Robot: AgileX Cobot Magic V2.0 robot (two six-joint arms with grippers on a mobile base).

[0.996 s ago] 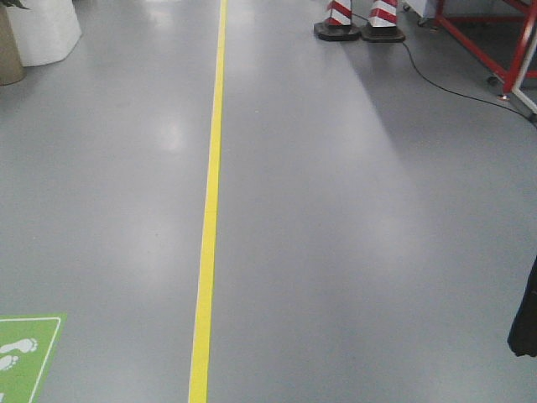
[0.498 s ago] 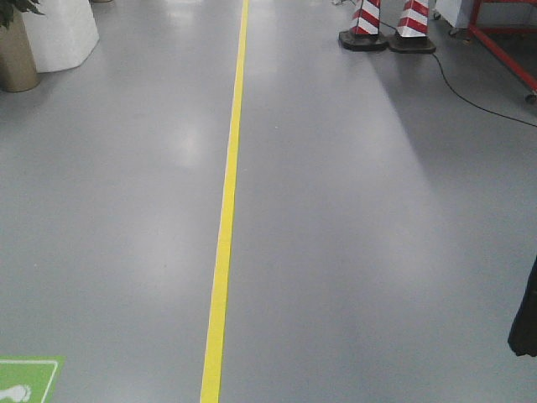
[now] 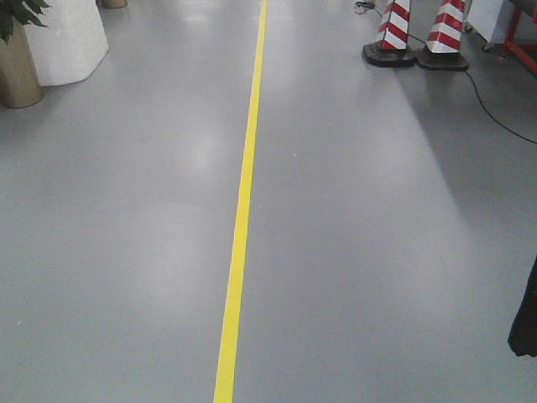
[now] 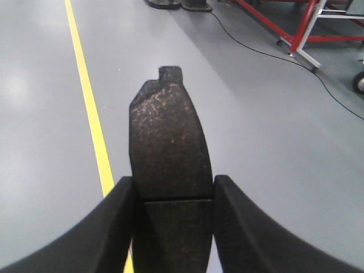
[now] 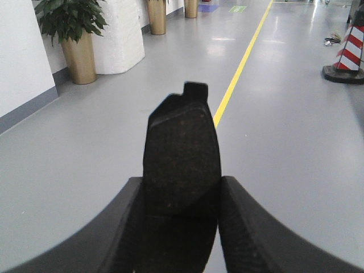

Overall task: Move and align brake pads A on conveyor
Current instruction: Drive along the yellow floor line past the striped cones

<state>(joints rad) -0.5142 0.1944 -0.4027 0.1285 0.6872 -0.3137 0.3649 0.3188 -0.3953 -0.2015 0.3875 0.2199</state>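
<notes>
Between the fingers of the left gripper sits one brake pad, clamped at its lower half so the speckled friction face and the thin groove across its middle show, the tabbed end pointing away from the wrist. Likewise the right gripper is clenched on a second brake pad, held upright with its notched end up. Both pads are held in the air over a grey floor; no conveyor shows in any view. Beyond the left pad a yellow floor line runs away, with a red frame and a black cable farther off. Past the right pad stand a potted plant and a striped cone. From the front view, two striped cones stand at the far end.
</notes>
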